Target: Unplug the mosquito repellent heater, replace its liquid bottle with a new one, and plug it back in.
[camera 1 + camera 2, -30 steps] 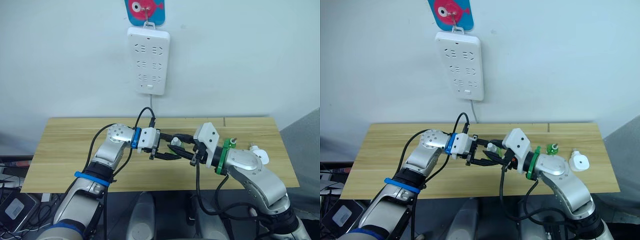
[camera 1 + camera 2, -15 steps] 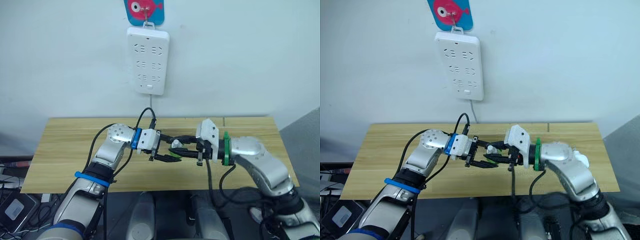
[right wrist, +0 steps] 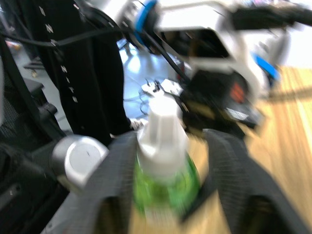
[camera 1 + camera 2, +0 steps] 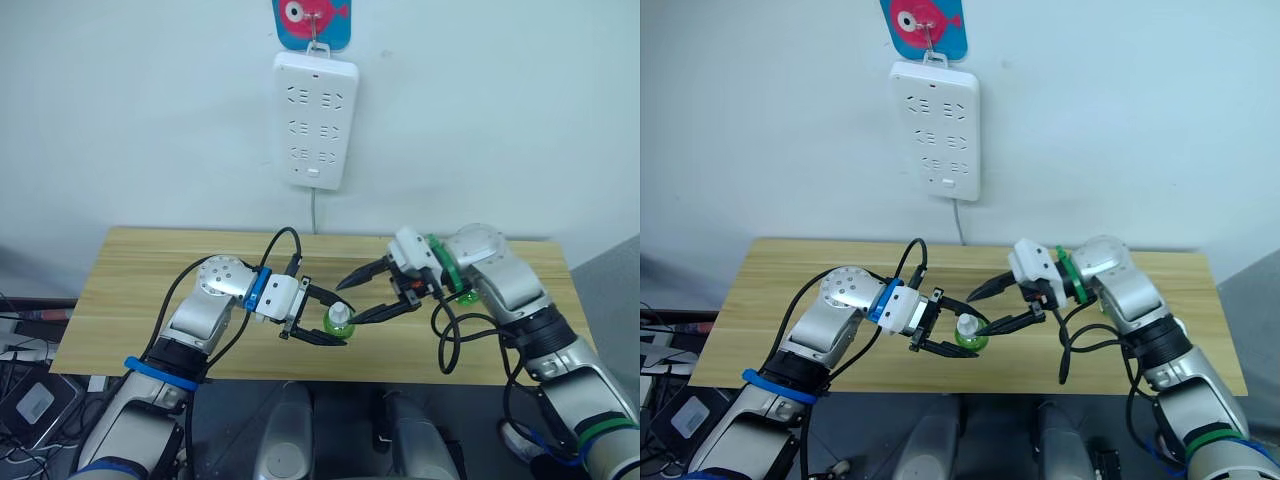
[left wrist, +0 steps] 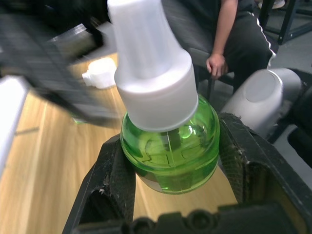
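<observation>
L gripper (image 4: 322, 325) clamps round green liquid bottle w/ white cap (image 4: 339, 321) by its body, cap exposed for half-open, empty R gripper (image 4: 370, 292).

Colours/patterns – bench w/ bottle, both arms

Bottle (image 5: 168, 146): clear green body, white cap. Left gripper (image 4: 325, 328): black fingers, white housing, blue ring at wrist; arm silver w/ blue band. Right gripper (image 4: 365, 294): black fingers, white housing, green ring at wrist; arm silver, black cables. Table (image 4: 140, 290): light wood, straight grain lines. Power strip (image 4: 315, 120): white, dark socket slots in 3 rows, white cord. Wall hanger (image 4: 313, 15): blue w/ pink-red fish, white eye. Wall: plain off-white. Small item on table behind bottle (image 5: 100, 78): white. Person (image 5: 234, 39) in left wrist view: black clothes, white stripe down trouser leg.
</observation>
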Available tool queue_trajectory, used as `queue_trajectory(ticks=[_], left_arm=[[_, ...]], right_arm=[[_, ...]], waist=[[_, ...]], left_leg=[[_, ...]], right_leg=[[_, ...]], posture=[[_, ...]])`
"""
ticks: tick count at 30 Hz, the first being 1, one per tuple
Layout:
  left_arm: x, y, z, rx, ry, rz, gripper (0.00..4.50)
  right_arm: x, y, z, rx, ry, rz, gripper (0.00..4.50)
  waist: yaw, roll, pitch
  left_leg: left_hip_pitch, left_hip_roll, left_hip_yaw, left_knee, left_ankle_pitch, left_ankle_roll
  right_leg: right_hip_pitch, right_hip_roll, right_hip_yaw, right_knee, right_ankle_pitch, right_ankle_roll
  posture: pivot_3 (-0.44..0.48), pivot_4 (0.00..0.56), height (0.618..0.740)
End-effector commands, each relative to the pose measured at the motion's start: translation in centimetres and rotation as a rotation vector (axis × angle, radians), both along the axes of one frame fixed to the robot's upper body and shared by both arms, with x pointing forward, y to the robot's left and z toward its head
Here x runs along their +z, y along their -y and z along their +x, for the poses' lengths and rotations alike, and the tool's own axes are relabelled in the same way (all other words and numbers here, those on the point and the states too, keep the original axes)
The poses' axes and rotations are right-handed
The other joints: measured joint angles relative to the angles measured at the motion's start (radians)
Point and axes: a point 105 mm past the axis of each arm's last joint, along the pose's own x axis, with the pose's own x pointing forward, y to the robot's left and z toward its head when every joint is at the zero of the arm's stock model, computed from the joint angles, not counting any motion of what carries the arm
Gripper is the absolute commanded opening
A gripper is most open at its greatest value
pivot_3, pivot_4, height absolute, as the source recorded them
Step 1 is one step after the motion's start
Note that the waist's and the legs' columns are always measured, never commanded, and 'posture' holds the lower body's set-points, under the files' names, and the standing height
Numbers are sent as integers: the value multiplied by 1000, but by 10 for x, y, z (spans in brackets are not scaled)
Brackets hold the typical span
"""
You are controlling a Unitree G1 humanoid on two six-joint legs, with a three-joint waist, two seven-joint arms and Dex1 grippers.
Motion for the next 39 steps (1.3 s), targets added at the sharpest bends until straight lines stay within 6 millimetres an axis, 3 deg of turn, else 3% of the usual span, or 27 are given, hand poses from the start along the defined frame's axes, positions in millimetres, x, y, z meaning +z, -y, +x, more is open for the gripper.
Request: queue_trajectory(ticks=[1,3,10,19,27,31,39], left_arm=[[4,6,1,-12,21,-25,2237],[4,7,5,-2,23,-30,2237],[5,11,15,42,29,-60,2237],[8,15,28,101,43,-87,2237],[10,19,30,92,53,-94,2237],[10,20,29,86,53,-96,2237],[8,16,29,94,59,-96,2237]], right_arm=[[5,23,-3,-45,35,-5,3725],[6,35,-6,-100,29,-11,4355],[16,43,-19,-313,1,60,4433],[0,-1,-28,-618,6,203,4433],[7,-23,-5,-750,35,288,4433],[-1,-15,-7,-761,55,250,4433],[1,27,-16,-816,46,211,4433]], waist=[[8,0,0],[12,0,0],[9,0,0],[5,0,0],[-14,0,0],[-14,0,0],[-17,0,-1]], left_leg=[[0,0,0,0,0,0],[0,0,0,0,0,0],[0,0,0,0,0,0],[0,0,1,0,0,0],[0,0,1,0,0,0],[-1,0,1,0,0,0],[0,0,1,0,0,0]], right_leg=[[0,0,0,0,0,0],[0,0,0,0,0,0],[0,0,1,0,0,0],[-1,0,1,0,-1,1],[-1,0,2,0,-3,5],[-1,0,2,-1,0,1],[-1,0,2,-1,-1,1]], posture=[[359,303,740],[333,297,740],[309,290,740],[288,282,740],[278,272,740],[275,269,740],[273,263,740]])
